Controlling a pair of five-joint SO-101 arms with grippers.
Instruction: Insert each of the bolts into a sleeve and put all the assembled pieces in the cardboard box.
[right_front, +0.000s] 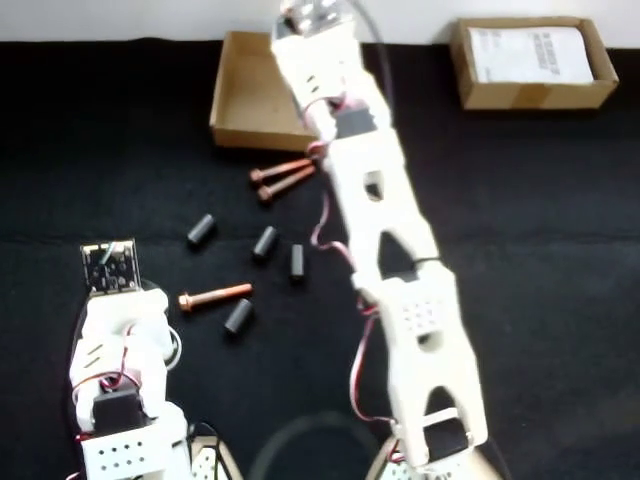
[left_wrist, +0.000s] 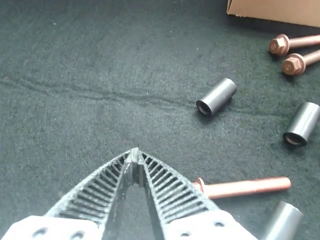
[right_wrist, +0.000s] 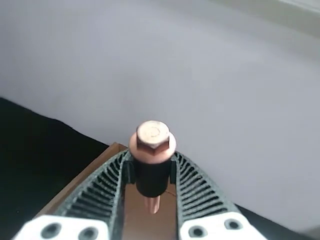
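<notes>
My right gripper (right_wrist: 151, 167) is shut on an assembled piece (right_wrist: 151, 145), a copper bolt pushed through a dark sleeve, held above the open cardboard box (right_wrist: 82, 177). In the high view the right arm (right_front: 400, 230) stretches to that box (right_front: 240, 95) at the back. My left gripper (left_wrist: 134, 156) is shut and holds nothing, low over the black mat. Just beside it lies a loose bolt (left_wrist: 245, 186), with sleeves (left_wrist: 216, 96) (left_wrist: 301, 123) farther off. Two more bolts (right_front: 285, 178) lie by the box, and several sleeves (right_front: 264, 243) are scattered mid-table.
A second cardboard box (right_front: 530, 95) with a white sheet inside stands at the back right. The left arm (right_front: 120, 340) sits at the front left. A black mat (right_front: 540, 260) covers the table, and a pale wall rises behind it.
</notes>
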